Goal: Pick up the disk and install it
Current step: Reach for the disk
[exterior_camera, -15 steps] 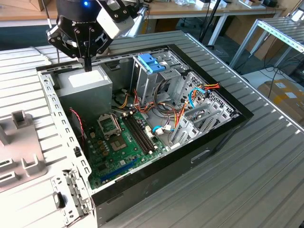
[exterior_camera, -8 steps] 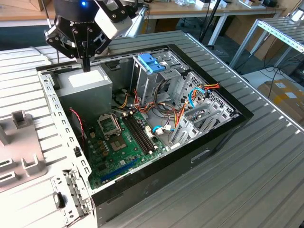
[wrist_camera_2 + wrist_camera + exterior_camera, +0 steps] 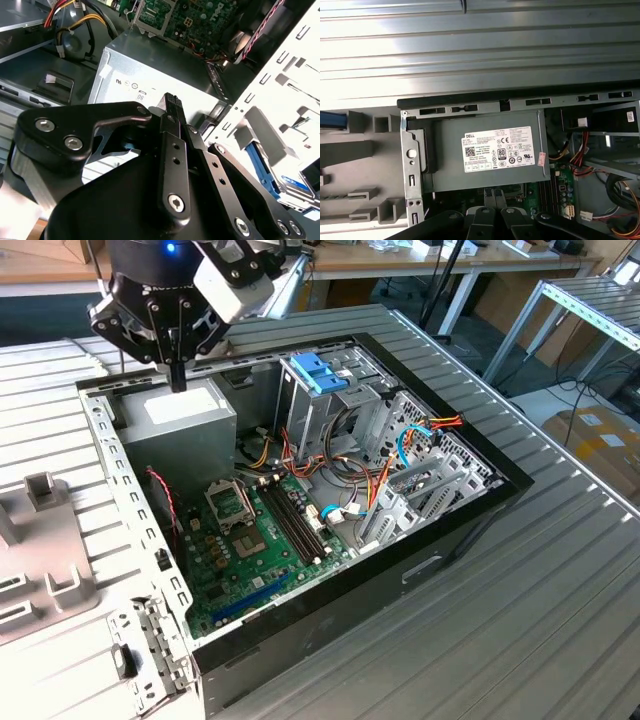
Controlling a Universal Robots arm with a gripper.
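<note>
Over the power supply (image 3: 185, 422), the gripper (image 3: 178, 385) is held with its fingers brought together on nothing. Beyond the case wall (image 3: 280, 90) beside the power supply, the disk (image 3: 259, 164) is seen lying, apart from the gripper. Farther from the power supply, the drive cage (image 3: 300, 418) is seen upright.

Ribbed grey tabletop (image 3: 560, 570), wooden bench (image 3: 420, 262) behind, metal rack (image 3: 600, 308) and cardboard box (image 3: 600, 440) at the exterior view's right.
</note>
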